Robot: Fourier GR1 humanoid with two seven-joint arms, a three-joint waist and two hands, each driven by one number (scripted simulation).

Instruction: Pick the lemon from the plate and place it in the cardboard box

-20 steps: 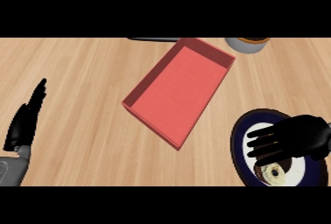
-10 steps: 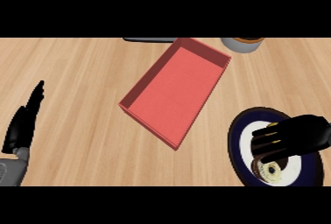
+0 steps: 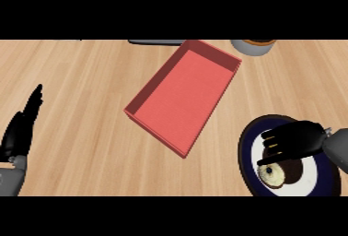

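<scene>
The pale wooden worktop (image 3: 88, 69) fills the view, its grain running from the near edge to the far edge. On it, a little past the middle, lies the cardboard box (image 3: 183, 99), a shallow red tray with low walls, set aslant so that one short end points toward the far right and the other toward the near edge. Near the worktop's near right corner sits the plate (image 3: 245, 147) (dark blue rim, white inside), apart from the box's long right wall, with wood showing between them. The left hand (image 3: 20, 131) rests at the near left edge, fingers straight and together, pointing away. The right hand (image 3: 296, 140) comes in from the right over the plate, its fingers curled downward and closed over the top of the lemon (image 3: 272, 173). At the far edge, just beyond the box's far corner, stands a grey cup (image 3: 253, 46) with something orange-brown inside, and left of it lies a dark flat thing (image 3: 159, 42), mostly cut off. The lemon, yellow-green and round, sits on the plate's white inside, toward its near side.
</scene>
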